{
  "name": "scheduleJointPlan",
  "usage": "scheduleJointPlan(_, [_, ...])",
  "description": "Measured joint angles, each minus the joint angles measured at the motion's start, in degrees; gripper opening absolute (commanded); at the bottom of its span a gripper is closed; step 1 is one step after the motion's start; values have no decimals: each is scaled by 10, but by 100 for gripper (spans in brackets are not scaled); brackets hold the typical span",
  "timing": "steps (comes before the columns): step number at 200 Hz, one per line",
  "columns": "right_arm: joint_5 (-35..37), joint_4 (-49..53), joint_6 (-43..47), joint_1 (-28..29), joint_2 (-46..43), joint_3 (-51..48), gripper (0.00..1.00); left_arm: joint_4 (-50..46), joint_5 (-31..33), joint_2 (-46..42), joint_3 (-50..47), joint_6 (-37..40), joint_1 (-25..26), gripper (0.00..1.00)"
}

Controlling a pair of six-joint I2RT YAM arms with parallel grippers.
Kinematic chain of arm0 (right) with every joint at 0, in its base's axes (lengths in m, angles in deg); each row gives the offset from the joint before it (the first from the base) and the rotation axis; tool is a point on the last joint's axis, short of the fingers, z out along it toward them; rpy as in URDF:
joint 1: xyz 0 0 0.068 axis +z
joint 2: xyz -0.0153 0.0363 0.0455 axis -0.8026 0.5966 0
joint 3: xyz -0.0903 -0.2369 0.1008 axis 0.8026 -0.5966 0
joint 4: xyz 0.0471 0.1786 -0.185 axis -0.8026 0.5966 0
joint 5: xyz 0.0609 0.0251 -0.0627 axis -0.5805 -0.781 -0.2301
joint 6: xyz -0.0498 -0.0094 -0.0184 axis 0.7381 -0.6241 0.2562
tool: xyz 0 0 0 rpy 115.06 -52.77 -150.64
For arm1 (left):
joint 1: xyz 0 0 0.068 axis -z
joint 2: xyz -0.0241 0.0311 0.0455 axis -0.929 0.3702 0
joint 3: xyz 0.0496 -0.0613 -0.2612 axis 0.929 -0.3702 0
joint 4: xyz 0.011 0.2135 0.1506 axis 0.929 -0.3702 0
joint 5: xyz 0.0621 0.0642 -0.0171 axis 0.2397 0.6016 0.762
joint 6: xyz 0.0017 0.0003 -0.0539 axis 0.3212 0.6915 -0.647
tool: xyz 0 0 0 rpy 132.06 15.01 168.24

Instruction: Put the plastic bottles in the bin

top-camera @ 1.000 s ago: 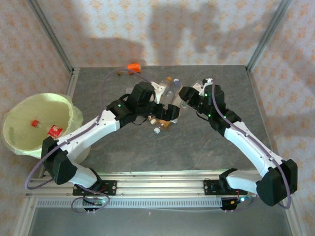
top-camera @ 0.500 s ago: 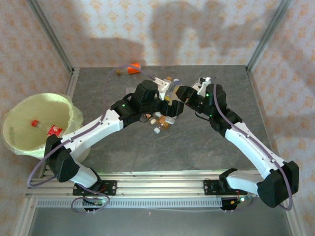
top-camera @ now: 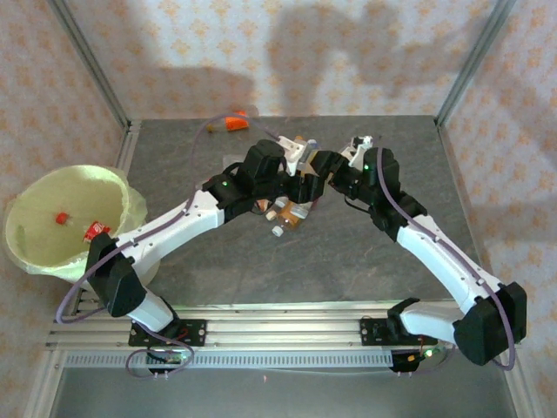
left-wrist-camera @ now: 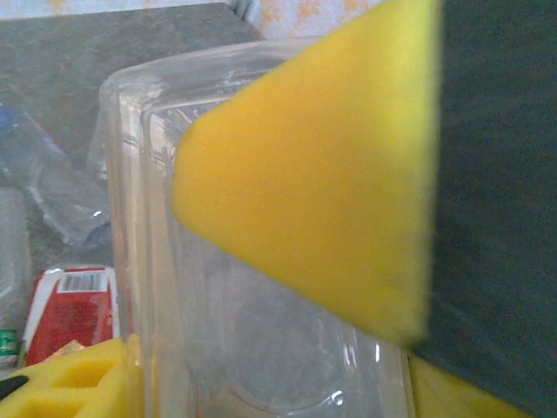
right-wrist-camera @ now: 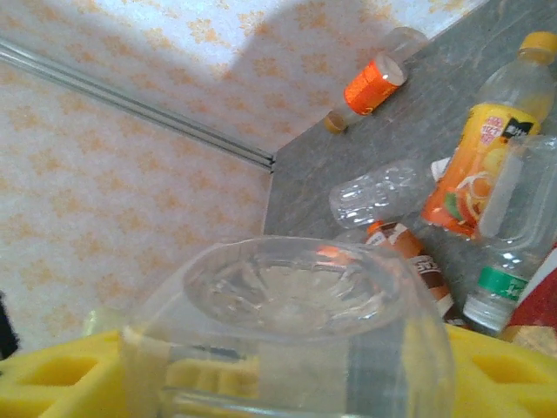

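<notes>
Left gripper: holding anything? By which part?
Yes: the left gripper holds a clear plastic bottle, clamped across its side wall between the yellow foam pads. How far along the body it grips cannot be told.

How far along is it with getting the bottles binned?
Two red-labelled bottles lie in the bin. The left gripper is closed on a clear bottle. Left to do: the pile below it and an orange-labelled bottle by the far edge.

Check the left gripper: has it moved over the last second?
Yes. The left gripper has shifted away from the bin, toward the right arm.
</notes>
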Motion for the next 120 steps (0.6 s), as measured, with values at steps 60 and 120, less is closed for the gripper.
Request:
scheduleJointPlan(60, [66, -7, -31, 5, -53, 0, 99, 17, 118, -46, -78, -2, -6, 50])
scheduleJointPlan(120, [198, 45, -14, 5, -74, -3, 99, 9, 242, -148, -117, -27, -37, 51])
